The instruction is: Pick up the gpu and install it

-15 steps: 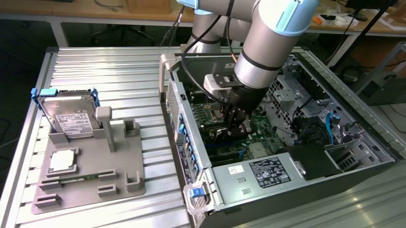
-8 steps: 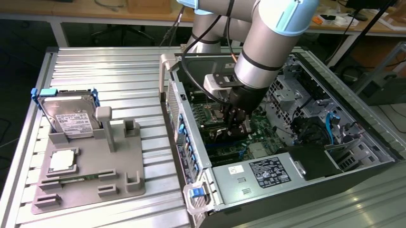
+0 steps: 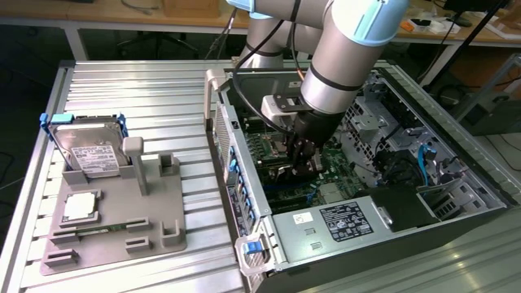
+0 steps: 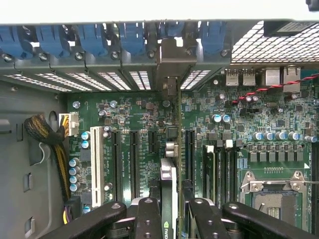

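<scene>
Pinching the gpu (image 4: 169, 194) edge-on, the pincer (image 4: 172, 214) holds it upright over the motherboard (image 4: 249, 124) slots, its bracket meeting the rear slot covers; its label is cut off. Beyond, the exterior view shows the computer case (image 3: 407, 235), then a hard drive (image 3: 94, 149) in a grey holder (image 3: 122, 235) on the table (image 3: 146, 91).

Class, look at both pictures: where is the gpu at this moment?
The gpu is inside the open computer case, held edge-on by the end effector over the motherboard's expansion slots, its bracket at the rear slot openings.
</scene>
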You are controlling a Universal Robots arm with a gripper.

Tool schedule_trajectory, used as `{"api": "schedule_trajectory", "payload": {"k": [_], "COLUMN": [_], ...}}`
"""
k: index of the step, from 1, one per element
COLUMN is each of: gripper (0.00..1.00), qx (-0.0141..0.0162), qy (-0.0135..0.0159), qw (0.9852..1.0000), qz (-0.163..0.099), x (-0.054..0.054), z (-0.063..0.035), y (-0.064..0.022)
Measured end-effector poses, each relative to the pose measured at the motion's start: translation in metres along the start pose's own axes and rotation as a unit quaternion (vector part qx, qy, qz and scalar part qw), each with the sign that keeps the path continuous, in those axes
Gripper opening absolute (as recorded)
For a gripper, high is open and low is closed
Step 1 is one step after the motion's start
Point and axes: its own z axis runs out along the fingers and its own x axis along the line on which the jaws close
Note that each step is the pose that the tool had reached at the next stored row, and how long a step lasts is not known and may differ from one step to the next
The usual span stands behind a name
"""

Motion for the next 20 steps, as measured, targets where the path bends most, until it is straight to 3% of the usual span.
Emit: {"api": "schedule_trajectory", "payload": {"k": [20], "gripper": [0.27], "qx": [0.0], "qy": [0.0], "qw": [1.0], "qz": [0.0], "x": [0.0], "z": [0.0114], "y": [-0.0006]}}
